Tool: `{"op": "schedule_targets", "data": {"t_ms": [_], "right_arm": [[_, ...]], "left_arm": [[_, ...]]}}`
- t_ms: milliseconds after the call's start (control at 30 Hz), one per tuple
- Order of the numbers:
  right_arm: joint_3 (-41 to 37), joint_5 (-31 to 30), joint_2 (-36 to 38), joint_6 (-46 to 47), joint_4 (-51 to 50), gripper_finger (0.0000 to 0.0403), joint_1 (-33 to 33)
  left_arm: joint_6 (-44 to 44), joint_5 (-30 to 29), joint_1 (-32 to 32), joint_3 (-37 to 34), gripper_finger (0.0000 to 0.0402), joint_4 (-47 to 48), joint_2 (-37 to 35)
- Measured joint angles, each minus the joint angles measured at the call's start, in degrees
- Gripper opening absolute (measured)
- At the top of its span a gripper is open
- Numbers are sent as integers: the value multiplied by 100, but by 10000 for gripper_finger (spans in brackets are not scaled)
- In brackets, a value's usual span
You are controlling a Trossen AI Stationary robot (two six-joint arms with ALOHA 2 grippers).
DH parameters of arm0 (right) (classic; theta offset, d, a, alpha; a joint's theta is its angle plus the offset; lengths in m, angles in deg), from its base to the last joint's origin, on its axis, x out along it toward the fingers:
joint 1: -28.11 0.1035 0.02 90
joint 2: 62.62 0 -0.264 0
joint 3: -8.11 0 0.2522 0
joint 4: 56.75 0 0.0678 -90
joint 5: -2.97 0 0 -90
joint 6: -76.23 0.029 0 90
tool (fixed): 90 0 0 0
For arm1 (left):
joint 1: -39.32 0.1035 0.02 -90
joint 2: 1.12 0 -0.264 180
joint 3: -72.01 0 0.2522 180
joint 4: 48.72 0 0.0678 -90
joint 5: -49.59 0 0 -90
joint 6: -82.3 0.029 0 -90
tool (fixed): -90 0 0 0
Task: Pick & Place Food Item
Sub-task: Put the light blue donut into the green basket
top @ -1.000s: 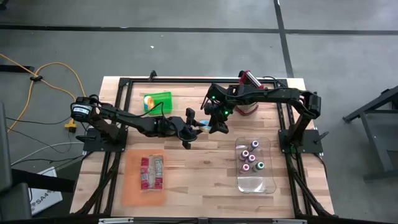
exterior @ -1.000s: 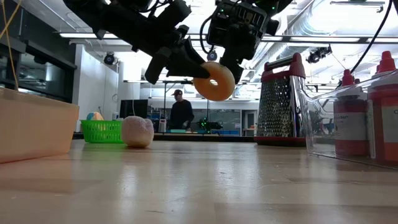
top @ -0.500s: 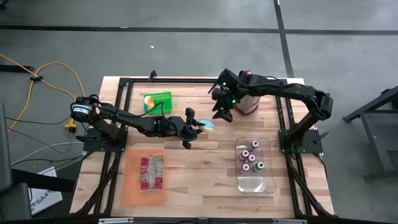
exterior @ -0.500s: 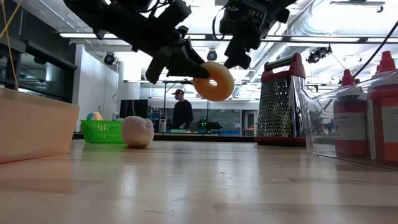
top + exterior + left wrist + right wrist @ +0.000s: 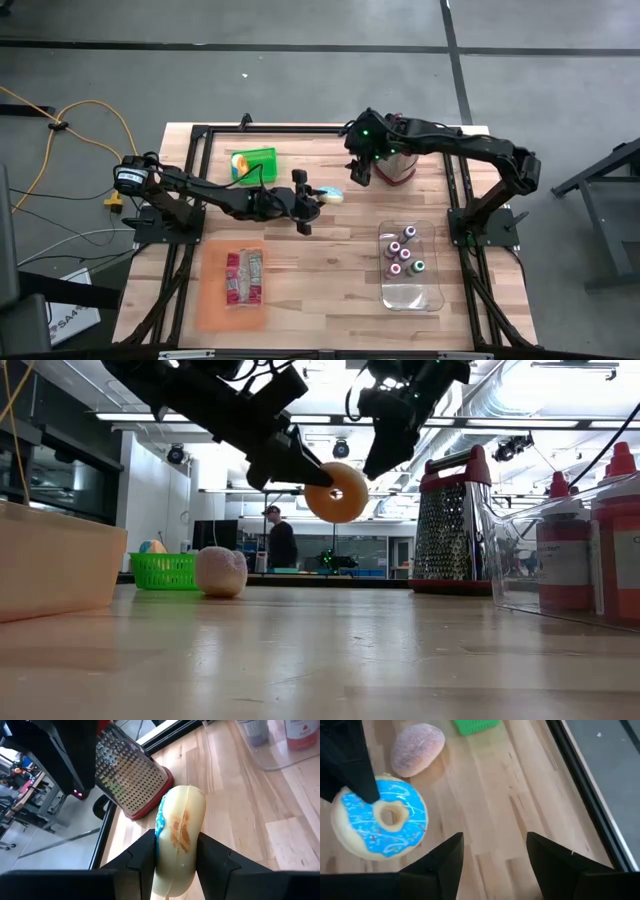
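A donut with blue icing (image 5: 331,195) hangs above the middle of the table, with my left gripper (image 5: 308,202) shut on it. In the low view the donut (image 5: 336,492) stands on edge, well clear of the wood. The right wrist view shows its iced face (image 5: 380,817). My right gripper (image 5: 358,174) stands open, empty, just beyond the donut toward the far right, near a metal grater (image 5: 398,166). Its fingers are apart in its own wrist view (image 5: 495,855). My left gripper pinches the donut between its two fingers (image 5: 142,857), one on the iced face and one on the plain face, at the ring's near part (image 5: 175,862). The fingers reach in about level from the table's left. The donut stands on edge, lifted clear of the table.
A pink bun (image 5: 220,572) lies on the wood by a green basket (image 5: 253,163) at the far left. An orange tray (image 5: 215,300) with a packaged food item sits near left. A clear bin (image 5: 408,290) of bottles stands near right. A person stands in the room behind.
My right gripper has drawn away from the donut, rising and going toward the far right, by the grater, and has tipped more downward. My left gripper has stayed in place and rolled a little, turning the donut with it.
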Motion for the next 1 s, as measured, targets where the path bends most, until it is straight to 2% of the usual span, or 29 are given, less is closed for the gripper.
{"op": "schedule_targets", "data": {"t_ms": [433, 767, 1000], "right_arm": [[0, -39, -1, 0, 41, 205, 11], [0, -32, -1, 0, 606, 205, 11], [0, -32, -1, 0, 1057, 205, 11]], "left_arm": [[-7, -14, 0, 0, 115, 0, 0], [-76, -19, 0, 0, 115, -2, 0], [-257, -273, 0, 0, 115, -2, 0]]}}
